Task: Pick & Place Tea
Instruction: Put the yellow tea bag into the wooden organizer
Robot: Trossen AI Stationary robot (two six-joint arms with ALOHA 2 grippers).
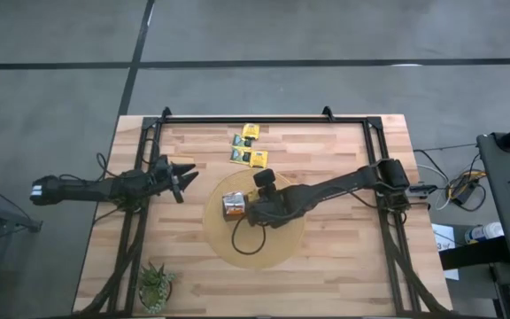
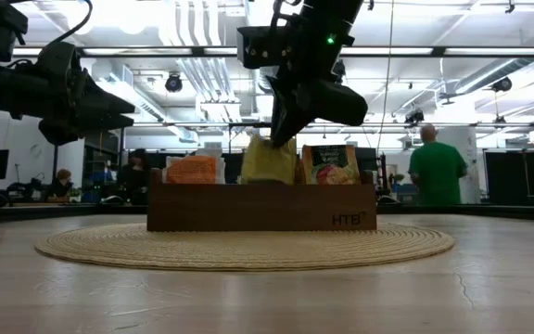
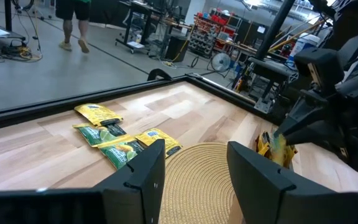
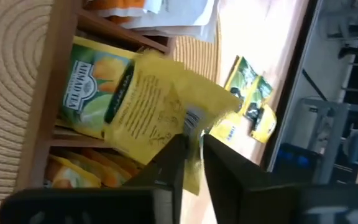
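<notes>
the right claw gripped a flat yellow tea sachet above the long dark-brown compartmented box, already part-filled. four loose yellow-green sachets lay on the wooden desk beyond the box; the left claw waited open beside it.

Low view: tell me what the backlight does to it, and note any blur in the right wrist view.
Low view: bright ceiling lights behind leave both arms as dark silhouettes, the right gripper above the brown box included; the box front is shaded. Right wrist view: the yellow sachet pinched in the gripper is soft and smeared, but the sachets on the table beyond it are fairly sharp.
</notes>
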